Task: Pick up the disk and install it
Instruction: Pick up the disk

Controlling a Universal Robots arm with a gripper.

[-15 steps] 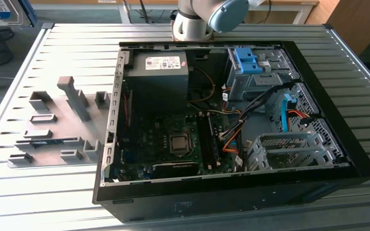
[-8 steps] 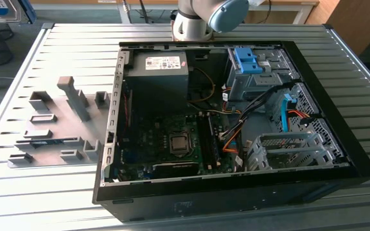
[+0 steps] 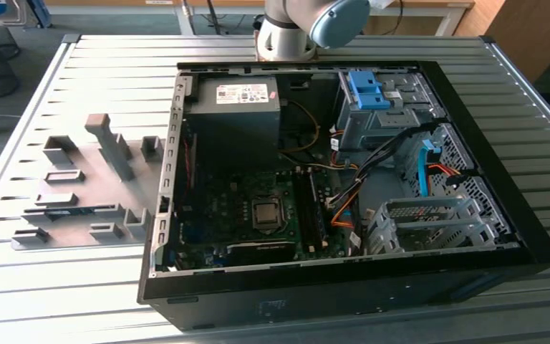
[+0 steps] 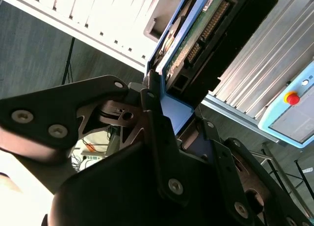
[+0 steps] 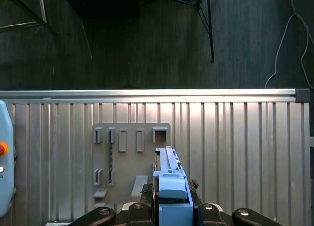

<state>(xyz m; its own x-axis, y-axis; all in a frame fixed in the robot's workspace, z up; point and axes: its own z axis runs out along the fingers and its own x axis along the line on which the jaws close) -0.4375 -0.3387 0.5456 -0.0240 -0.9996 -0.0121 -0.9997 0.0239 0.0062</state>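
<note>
Exterior view high over case [image 3: 371,290]; both wrist views close (sharing disk [image 5: 169,187]).

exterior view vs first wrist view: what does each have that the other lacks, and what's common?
Exterior view: the open computer case with its power supply, motherboard and blue bracket.
First wrist view: the disk in its blue carrier, clamped in the hand, and a light-blue pendant.
Both: the slatted table and the grey fixture plate.

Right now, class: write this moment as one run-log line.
fingers: shut on disk | disk: clear of table, over grey plate | case: open | install: not yet done
</note>
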